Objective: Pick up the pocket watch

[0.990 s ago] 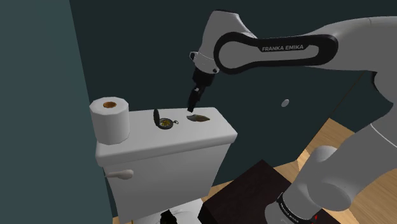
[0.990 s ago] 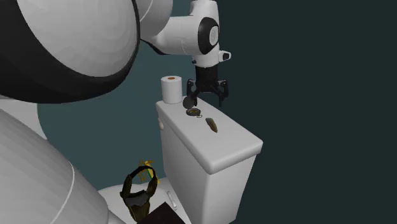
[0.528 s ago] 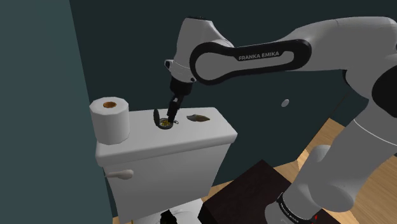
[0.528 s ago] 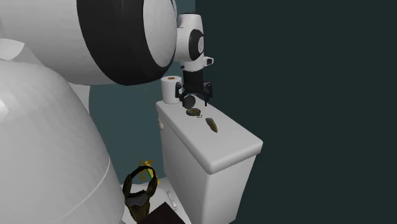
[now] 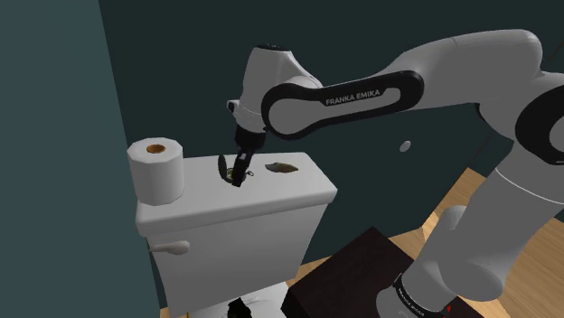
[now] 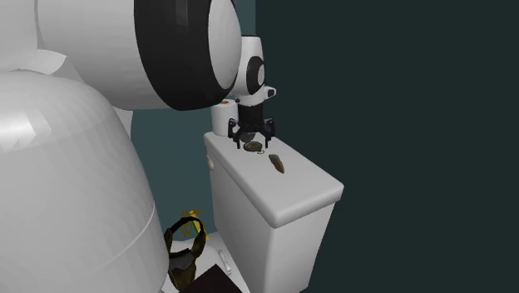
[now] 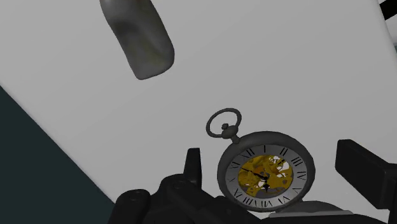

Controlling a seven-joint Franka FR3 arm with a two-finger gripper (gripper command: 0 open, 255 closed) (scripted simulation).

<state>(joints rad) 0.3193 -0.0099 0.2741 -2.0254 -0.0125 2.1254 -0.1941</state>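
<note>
The pocket watch (image 7: 266,172) lies face up on the white toilet tank lid (image 5: 289,191), with a silver case, Roman numerals and a gold centre. Its open cover (image 5: 221,164) stands up beside it. My black gripper (image 7: 275,158) is open and low over the watch, one finger (image 7: 193,167) on each side, apart from the case. In the shoulder view the gripper (image 5: 239,173) hides most of the watch. In the second exterior view the gripper (image 6: 251,141) hangs just above the watch (image 6: 254,148).
A small brownish oblong object (image 5: 283,167) lies on the lid beside the watch, toward the shoulder view's right. A toilet paper roll (image 5: 157,169) stands at the lid's other end. Below, a dark bag (image 6: 183,250) sits near the toilet, and the dark stand (image 5: 352,271) is close.
The gripper has moved from above the oblong object to the shoulder view's left and come down around the watch. The watch has not moved.
</note>
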